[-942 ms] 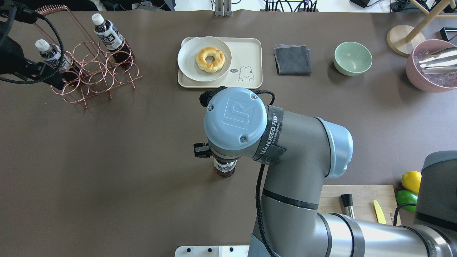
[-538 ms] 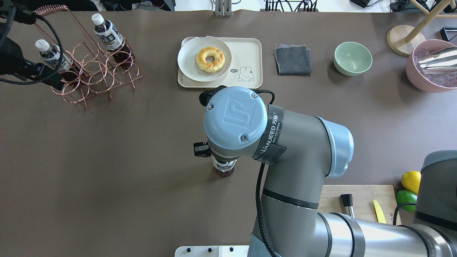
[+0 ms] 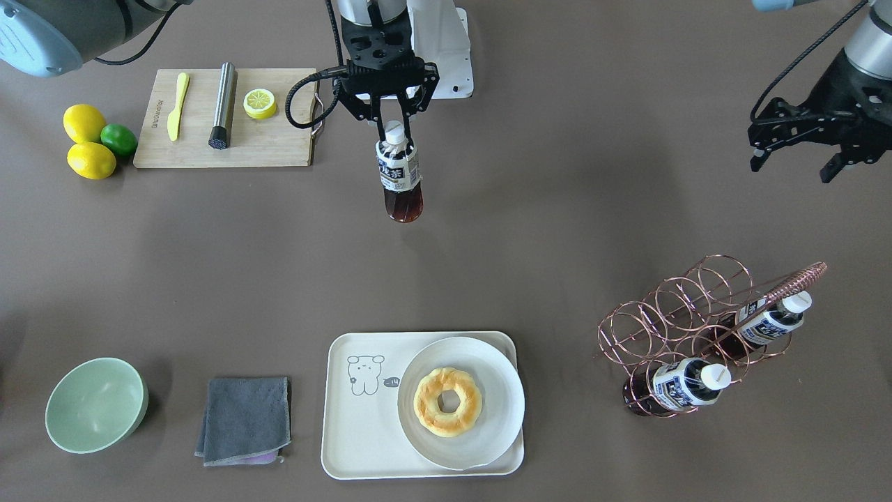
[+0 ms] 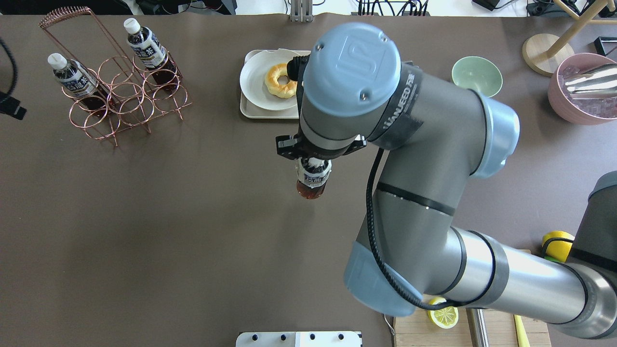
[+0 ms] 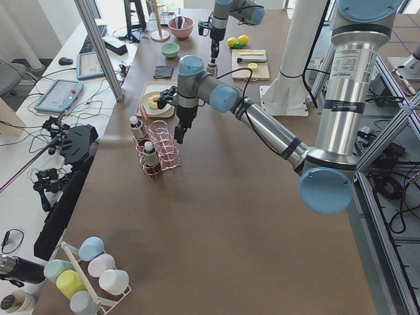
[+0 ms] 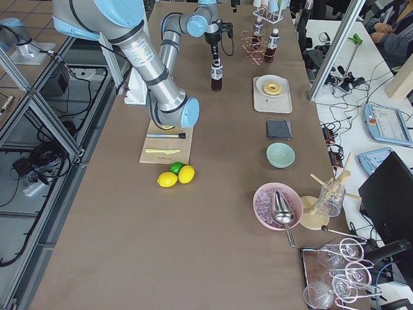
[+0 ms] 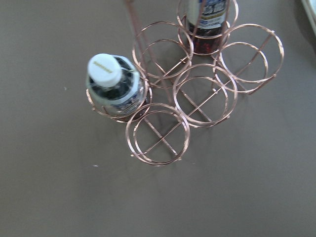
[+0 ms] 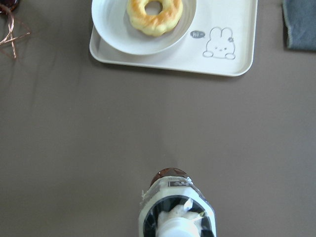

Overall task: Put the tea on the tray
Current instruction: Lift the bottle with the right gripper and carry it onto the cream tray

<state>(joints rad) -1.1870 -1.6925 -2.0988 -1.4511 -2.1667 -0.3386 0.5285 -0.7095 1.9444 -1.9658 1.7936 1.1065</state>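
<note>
So the right gripper (image 3: 395, 131) had its two fingers pinched on the white cap and neck of the tea bottle (image 3: 399, 178), which hung upright under it over bare brown table (image 3: 557, 209), well apart from everything else. The bottom was clear of the table. In the overhead view the tray (image 3: 355, 425) sat at about 12 o'clock from the bottle, with a clear gap of table between them. A plate (image 3: 495, 362) with a donut (image 3: 447, 402) took up one half of the tray, and the half with the little drawing was bare. The wire rack (image 3: 683, 307) was off at about 10 o'clock with two more bottles (image 3: 686, 387) leaning in it. The left gripper (image 3: 793, 167) hovered near the rack, fingers spread apart, holding nothing.
</note>
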